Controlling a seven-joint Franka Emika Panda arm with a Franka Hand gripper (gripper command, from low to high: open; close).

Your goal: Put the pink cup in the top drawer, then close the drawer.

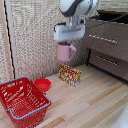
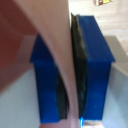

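Note:
The pale-pink mug [image 1: 64,51] hangs in the air under my gripper [image 1: 66,43], well above the wooden floor, its handle toward the exterior view's right. In the wrist view the blue fingers [image 2: 95,75] are shut on the mug's pink wall [image 2: 52,55], which fills much of that view. The dark-brown dresser [image 1: 107,45] stands at the exterior view's right. Its top drawer [image 1: 106,35] is pulled open, with a silver bar handle on its front. The gripper with the mug is to the left of that drawer, at about its height.
A red wire basket [image 1: 22,100] sits on the floor at the front left. A red shallow bowl [image 1: 42,84] lies beside it. A small colourful box [image 1: 69,74] stands on the floor below the mug. A lower drawer [image 1: 110,62] is shut.

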